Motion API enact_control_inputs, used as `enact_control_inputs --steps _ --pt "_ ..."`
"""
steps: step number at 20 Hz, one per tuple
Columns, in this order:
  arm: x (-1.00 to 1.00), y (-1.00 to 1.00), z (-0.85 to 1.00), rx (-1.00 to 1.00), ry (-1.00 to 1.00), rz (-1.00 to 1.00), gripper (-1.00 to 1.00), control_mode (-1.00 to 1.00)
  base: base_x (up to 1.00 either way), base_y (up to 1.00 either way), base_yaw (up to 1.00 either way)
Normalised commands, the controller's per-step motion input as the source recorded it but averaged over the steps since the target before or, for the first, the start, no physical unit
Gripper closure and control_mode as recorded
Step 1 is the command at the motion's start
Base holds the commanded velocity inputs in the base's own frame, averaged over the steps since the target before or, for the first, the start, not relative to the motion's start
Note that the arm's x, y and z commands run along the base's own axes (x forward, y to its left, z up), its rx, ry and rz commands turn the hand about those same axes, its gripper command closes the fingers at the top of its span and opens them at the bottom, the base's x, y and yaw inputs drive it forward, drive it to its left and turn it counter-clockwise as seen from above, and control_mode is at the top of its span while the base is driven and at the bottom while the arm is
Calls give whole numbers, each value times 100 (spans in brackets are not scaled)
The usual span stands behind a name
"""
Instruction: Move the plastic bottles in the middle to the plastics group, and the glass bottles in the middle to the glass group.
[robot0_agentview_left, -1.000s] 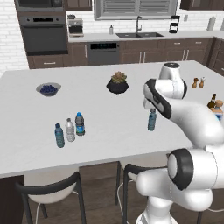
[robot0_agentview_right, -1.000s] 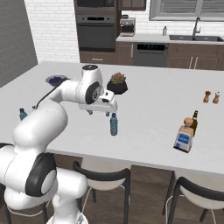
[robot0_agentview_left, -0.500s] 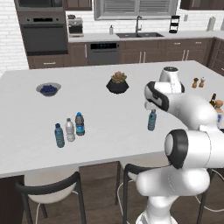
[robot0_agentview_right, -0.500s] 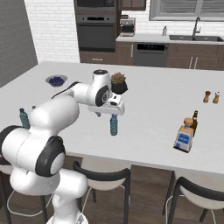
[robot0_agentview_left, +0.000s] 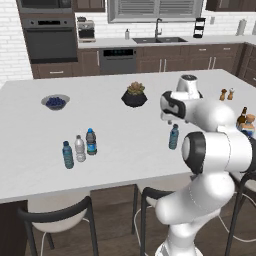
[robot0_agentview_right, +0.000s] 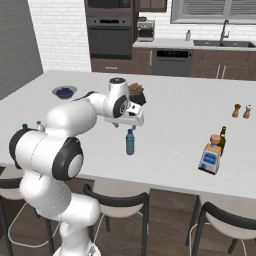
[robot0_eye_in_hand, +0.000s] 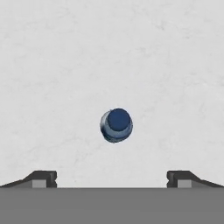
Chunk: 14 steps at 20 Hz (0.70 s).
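Plastic bottles and glass bottles stand spread over the broad white counter (robot0_agentview_left: 125, 150), an island with dark stools tucked under its near edge. The white arm reaches out over the middle of it, with the tool (robot0_agentview_right: 127, 123) hanging above a lone blue-capped water bottle (robot0_agentview_right: 130, 142) that stands upright by itself, well apart from everything else. The tool is spread wide and grips nothing (the hand view looks straight down on the bottle's blue cap (robot0_eye_in_hand: 118, 120), with the two finger tips far apart to either side of it and clear of it).

Behind the arm sits a dark potted plant (robot0_agentview_left: 134, 95), and far over on the left side of the counter a shallow bowl of blueberries (robot0_agentview_left: 55, 102).

At the right end, the squat cork-stoppered bottle (robot0_agentview_right: 211, 154) with its blue-and-white label stands upright just beside the slim brown bottle (robot0_agentview_right: 222, 139); whether the two touch cannot be told. Further back on that side are the salt and pepper shakers (robot0_agentview_right: 241, 110), side by side.

Near the left front edge three small water bottles (robot0_agentview_left: 79, 149) stand upright in a tight cluster: a blue one, a whitish white-capped one in the middle, and a darker one with a blue label.
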Motion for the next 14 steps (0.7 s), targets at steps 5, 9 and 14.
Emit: enact_control_inputs --steps 5,9,14 --pt "9 -17 -30 6 0 0 -100 -100 0 0 0" --pt "0 -7 -30 4 0 0 -100 -100 0 0 0" --pt "9 1 -13 0 -1 0 -100 -100 0 0 0"
